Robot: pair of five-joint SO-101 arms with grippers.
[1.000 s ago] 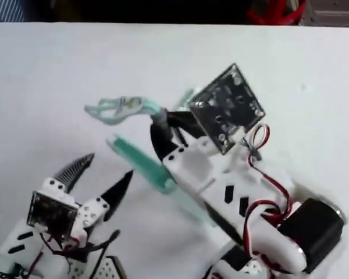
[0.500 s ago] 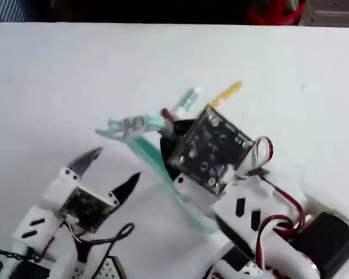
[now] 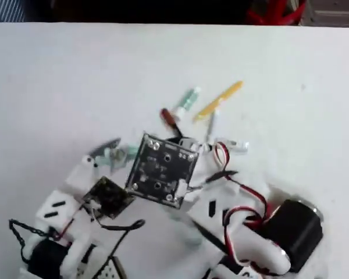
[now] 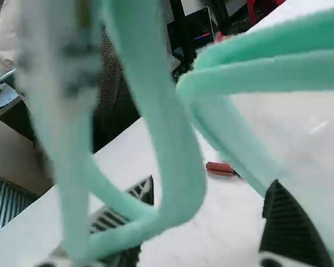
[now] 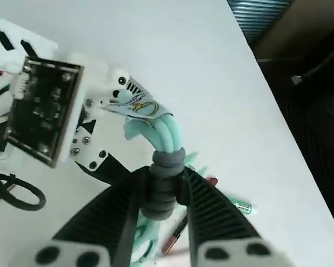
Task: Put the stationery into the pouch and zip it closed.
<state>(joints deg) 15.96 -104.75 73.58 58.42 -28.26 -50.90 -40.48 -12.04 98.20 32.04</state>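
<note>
The right gripper (image 5: 162,179) had its fingers clamped tight on the grey collar of the teal cord (image 5: 162,136). The cord belongs to the pouch (image 3: 189,234), which lay mostly hidden under both arms on the table (image 3: 58,70). The left gripper (image 4: 210,184) stood with its fingers apart — the cord's loops hung between them (touching or not, I could not tell). Beyond the arms lay a red pen (image 3: 167,118), a green pen (image 3: 188,99) and a yellow pen (image 3: 220,99), near one another.

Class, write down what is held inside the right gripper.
The right gripper is shut on a grey toggle that binds the mint strap. What the strap leads to past the toggle is covered by the fingers.
</note>
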